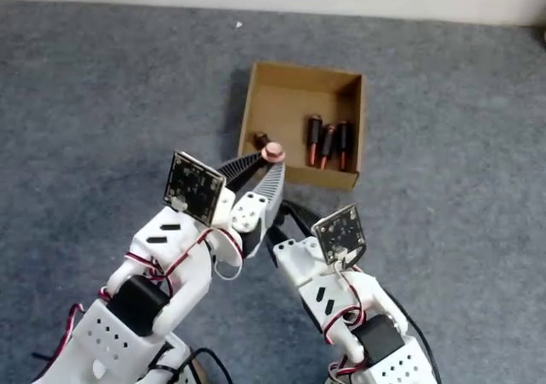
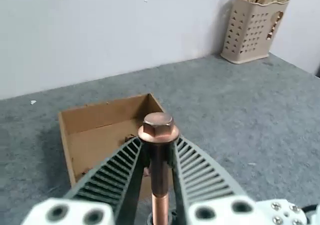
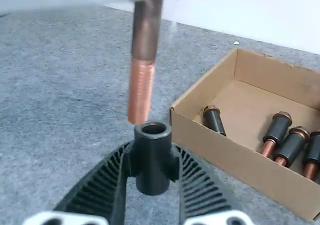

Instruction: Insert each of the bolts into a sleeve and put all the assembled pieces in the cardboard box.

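Observation:
My left gripper (image 1: 266,164) is shut on a copper bolt (image 1: 273,152), held upright with its hex head (image 2: 158,127) above the fingers, just in front of the cardboard box (image 1: 299,177). Below it, my right gripper (image 3: 152,155) is shut on a black sleeve (image 3: 152,160), which stands upright with its open end up. The bolt's threaded tip (image 3: 140,97) hangs just above the sleeve's rim, slightly off its centre. Several assembled pieces (image 3: 280,137) lie inside the box (image 3: 235,155). The right gripper (image 1: 290,218) sits partly under the left arm in the high view.
Both arms stand close together on grey carpet (image 1: 102,111), right at the box's near wall (image 2: 107,112). A beige perforated holder with sticks (image 2: 255,22) stands far back by the white wall. Open carpet lies on both sides of the box.

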